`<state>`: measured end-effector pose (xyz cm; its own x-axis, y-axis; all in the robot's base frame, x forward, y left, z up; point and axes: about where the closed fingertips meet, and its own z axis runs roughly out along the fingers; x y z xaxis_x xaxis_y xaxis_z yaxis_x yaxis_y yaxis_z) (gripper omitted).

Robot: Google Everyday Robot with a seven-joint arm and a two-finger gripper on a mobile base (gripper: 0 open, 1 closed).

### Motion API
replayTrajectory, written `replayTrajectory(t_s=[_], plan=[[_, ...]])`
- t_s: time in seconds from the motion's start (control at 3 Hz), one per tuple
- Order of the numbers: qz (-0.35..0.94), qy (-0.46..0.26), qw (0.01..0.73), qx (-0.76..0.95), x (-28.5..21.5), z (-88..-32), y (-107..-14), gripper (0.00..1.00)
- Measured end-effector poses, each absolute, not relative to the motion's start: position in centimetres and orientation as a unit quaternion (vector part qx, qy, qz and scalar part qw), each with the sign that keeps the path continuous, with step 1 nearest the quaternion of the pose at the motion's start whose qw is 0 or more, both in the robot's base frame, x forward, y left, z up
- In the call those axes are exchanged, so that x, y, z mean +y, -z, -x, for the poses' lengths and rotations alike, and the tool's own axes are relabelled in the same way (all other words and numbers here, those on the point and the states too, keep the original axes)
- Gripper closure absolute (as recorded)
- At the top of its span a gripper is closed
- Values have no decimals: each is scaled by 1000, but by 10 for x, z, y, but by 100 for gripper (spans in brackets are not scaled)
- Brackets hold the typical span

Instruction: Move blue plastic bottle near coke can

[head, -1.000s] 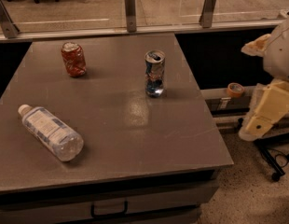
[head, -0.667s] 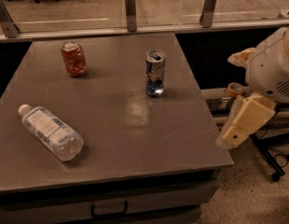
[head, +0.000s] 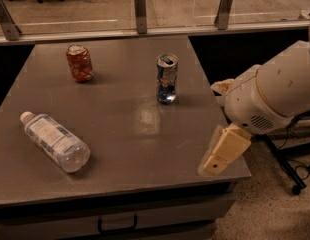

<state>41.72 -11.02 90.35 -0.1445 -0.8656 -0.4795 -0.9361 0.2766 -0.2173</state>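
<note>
The claw [head: 222, 154] hangs at the counter's [head: 125, 154] right front corner; open or closed, I cannot tell. Far left, the blue plastic bottle [head: 54, 141], clear, white-capped, pale-labelled, lies on its side, well apart from the coke can [head: 79, 63].

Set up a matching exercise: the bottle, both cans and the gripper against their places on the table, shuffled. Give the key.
1. blue plastic bottle
2. coke can
3. blue-and-silver can
4. gripper

A. standing upright in the far half of the table, right of centre
B. at the near right corner
C. lying on its side, near left
D. standing at the far left

Pairs: 1-C, 2-D, 3-A, 4-B.
</note>
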Motion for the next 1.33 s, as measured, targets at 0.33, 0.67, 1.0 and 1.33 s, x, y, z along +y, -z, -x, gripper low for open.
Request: replayTrajectory(t_s=[0.33, 0.67, 1.0, 1.33], plan=[[599, -67, 264, 753, -109, -416, -902, 0], [576, -76, 274, 766, -99, -417, -902, 0], [529, -111, 305, 784, -59, -417, -897, 0], [500, -144, 347, 780, -12, -426, -908, 0]])
